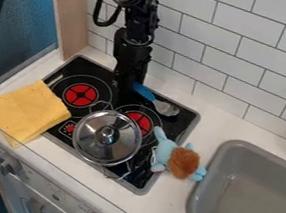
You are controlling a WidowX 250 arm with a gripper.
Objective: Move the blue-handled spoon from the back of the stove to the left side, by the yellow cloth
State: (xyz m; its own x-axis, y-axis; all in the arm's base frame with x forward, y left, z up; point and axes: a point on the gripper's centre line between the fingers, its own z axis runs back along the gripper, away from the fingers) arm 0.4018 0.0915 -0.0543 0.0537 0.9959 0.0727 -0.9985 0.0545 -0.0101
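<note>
The black gripper (129,92) hangs low over the back of the black stove (103,75). Right against it is the blue handle (143,92) of a spoon; whether the handle is held or only touched, I cannot tell. The spoon's silver bowl (166,108) points right, over the stove's back right part. In front of the gripper stands a silver pot with a lid (106,137). A light blue plush toy with brown hair (182,163) lies to the right of the pot, across the stove's right edge.
A folded yellow cloth (27,111) lies over the stove's left front edge and the white counter. The grey sink (204,188) is at the right. Behind the counter rises a white tiled wall (241,52), and a wooden panel (68,11) stands at the back left.
</note>
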